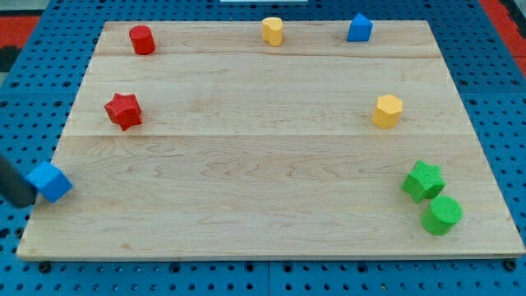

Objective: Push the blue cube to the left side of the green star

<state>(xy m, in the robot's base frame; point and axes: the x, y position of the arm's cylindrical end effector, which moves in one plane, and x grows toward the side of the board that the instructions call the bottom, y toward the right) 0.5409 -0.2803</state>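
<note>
The blue cube (50, 182) sits at the board's left edge, low in the view. My tip (22, 201) is at the view's far left, just left of the cube and touching or nearly touching it. The green star (423, 181) lies at the lower right of the board, with a green cylinder (442, 215) right below it, touching or almost so.
A red star (123, 110) and a red cylinder (141, 39) are at the upper left. A yellow block (272, 30) and a blue block (358, 28) sit at the top edge. A yellow hexagonal block (387, 111) lies above the green star.
</note>
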